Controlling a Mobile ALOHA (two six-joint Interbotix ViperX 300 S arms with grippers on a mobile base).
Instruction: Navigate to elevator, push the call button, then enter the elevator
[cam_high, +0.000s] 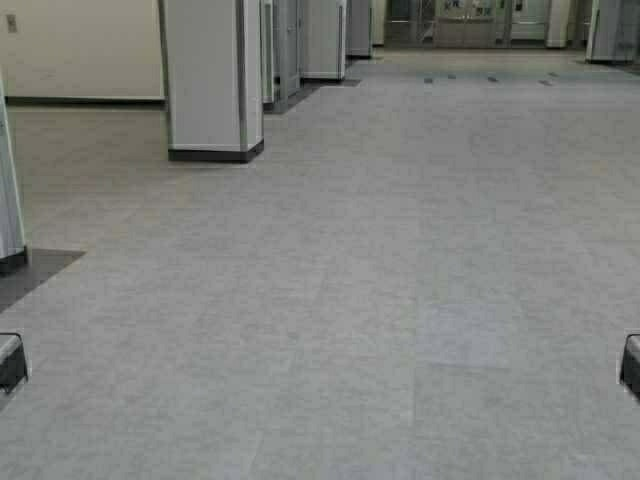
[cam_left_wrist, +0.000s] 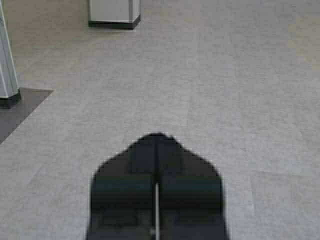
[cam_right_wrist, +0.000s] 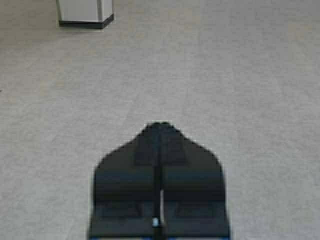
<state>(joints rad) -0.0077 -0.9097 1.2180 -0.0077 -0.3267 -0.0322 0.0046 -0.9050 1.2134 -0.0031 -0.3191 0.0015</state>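
Ahead, only floor (cam_high: 400, 300) lies beyond both closed end effectors, left (cam_left_wrist: 157, 142) and right (cam_right_wrist: 159, 131).

Floor (cam_high: 400, 300): stretches ahead of the robot.
Nearest pillar (cam_high: 210, 80): stands ahead to the left on the floor.
Further pillars (cam_high: 325, 38): stand in a row behind it.
Wall (cam_high: 85, 50): lies left, behind the nearest pillar.
Doors (cam_high: 465, 22): at the far end, ahead.
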